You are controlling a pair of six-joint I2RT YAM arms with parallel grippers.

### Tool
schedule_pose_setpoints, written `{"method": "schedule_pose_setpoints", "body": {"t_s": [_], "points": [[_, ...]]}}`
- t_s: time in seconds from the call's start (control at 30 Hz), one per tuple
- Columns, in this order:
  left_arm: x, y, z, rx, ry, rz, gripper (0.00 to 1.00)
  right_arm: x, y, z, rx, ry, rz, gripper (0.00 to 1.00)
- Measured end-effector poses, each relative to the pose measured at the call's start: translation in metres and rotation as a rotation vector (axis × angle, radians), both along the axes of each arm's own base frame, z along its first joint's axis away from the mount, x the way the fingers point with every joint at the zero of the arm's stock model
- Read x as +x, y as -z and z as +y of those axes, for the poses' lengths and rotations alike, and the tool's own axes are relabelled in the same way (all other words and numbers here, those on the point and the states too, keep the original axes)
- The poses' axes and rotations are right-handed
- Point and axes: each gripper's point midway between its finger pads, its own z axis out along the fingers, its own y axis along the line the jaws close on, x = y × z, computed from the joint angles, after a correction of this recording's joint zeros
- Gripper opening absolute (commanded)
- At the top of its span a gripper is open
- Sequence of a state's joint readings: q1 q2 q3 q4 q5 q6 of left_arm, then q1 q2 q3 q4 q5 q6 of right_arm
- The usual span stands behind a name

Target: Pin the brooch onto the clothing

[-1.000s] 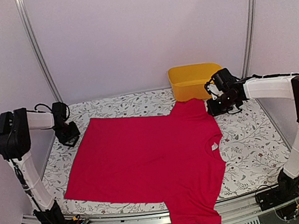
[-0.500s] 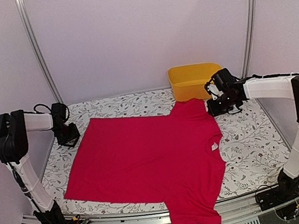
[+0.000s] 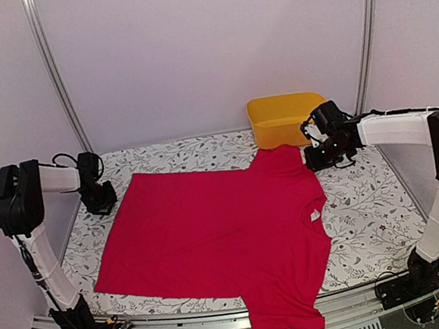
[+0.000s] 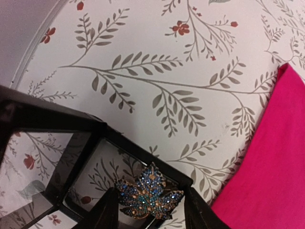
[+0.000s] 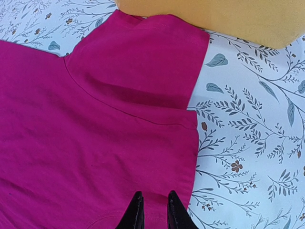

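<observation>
Only the left arm's upper link has shifted, a little to the right of where it stood half a second ago. Both grippers, the shirt and the bin lie as they did.

From above, the shirt (image 3: 222, 231) lies flat on the tablecloth (image 3: 368, 208), its neck to the right. The bin (image 3: 283, 117), yellow, stands at the far edge, just beside the far sleeve; what it holds cannot be told. The left gripper (image 3: 100, 202) sits low at the far left, just off the shirt's corner. The right gripper (image 3: 316, 157) is at the far sleeve, near the bin.

At the left wrist, the brooch (image 4: 150, 195), a leaf-shaped cluster of blue and teal stones, lies between the two black fingers (image 4: 108, 212) over the tablecloth. The shirt's edge shows at the right, apart from it.

At the right wrist, the fingers (image 5: 136, 212) are drawn nearly together over the shirt below the sleeve seam, with only a sliver of red cloth showing between them. The bin's wall runs along the top, and the sleeve's end lies against it
</observation>
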State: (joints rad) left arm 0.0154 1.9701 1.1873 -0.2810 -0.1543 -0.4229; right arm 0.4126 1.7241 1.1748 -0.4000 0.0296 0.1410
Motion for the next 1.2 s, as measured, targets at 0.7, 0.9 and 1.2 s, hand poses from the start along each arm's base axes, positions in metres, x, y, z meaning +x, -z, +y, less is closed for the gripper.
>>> {"method": "schedule_pose_setpoints", "body": {"t_s": [0.7, 0.9, 1.2], "points": [[0.001, -0.003, 0.003, 0.022, 0.007, -0.004, 0.3, -0.001, 0.001, -0.001, -0.006, -0.001, 0.002, 0.19], [-0.002, -0.028, -0.004, 0.086, 0.035, -0.021, 0.3, -0.001, 0.0, 0.0, -0.001, -0.006, 0.007, 0.19], [-0.001, -0.105, -0.087, 0.199, 0.292, -0.175, 0.3, 0.003, -0.059, 0.014, 0.074, -0.065, -0.089, 0.21]]}}
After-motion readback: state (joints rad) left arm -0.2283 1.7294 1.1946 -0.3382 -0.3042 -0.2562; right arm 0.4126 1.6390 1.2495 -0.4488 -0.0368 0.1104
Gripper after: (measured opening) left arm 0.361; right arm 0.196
